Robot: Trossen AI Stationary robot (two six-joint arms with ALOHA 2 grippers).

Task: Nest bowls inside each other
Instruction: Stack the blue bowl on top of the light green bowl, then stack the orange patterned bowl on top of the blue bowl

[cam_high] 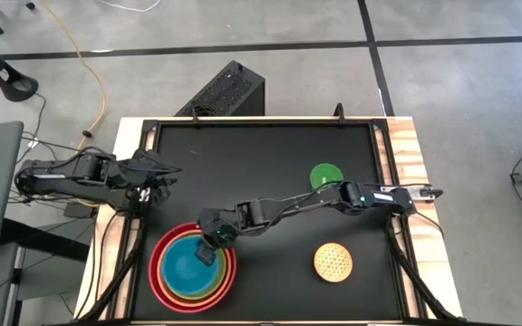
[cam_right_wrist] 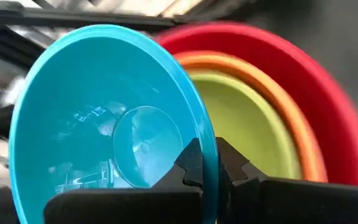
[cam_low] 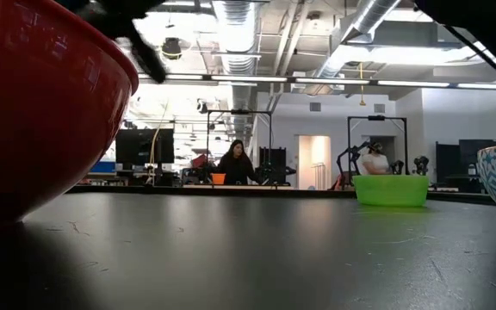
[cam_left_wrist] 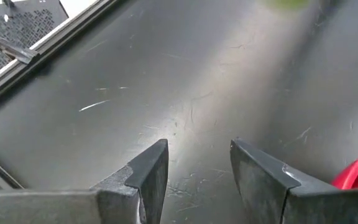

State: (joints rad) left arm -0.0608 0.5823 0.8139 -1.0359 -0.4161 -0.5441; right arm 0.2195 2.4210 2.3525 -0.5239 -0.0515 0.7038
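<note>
A red bowl (cam_high: 161,272) stands at the table's near left with an orange bowl (cam_right_wrist: 278,99) and a lime green bowl (cam_right_wrist: 247,124) nested in it. My right gripper (cam_right_wrist: 209,155) reaches over this stack, shut on a blue bowl (cam_high: 187,263). A small bright green bowl (cam_high: 325,176) and a yellow patterned bowl (cam_high: 333,262) rest on their bases at the table's right. My left gripper (cam_left_wrist: 197,155) hovers open over bare table at the left. My right gripper pinches the blue bowl's rim (cam_right_wrist: 207,134), one finger inside the bowl and one outside. The fingers slant down from the table's right. The bowl is tilted over the lime green bowl; whether its underside touches the stack, I cannot tell.
The black mat (cam_high: 261,163) is bare in its middle and far part. A raised frame (cam_high: 388,154) with wooden strips borders the table. A black perforated box (cam_high: 225,91) stands on the floor beyond the far edge. People sit in the room behind.
</note>
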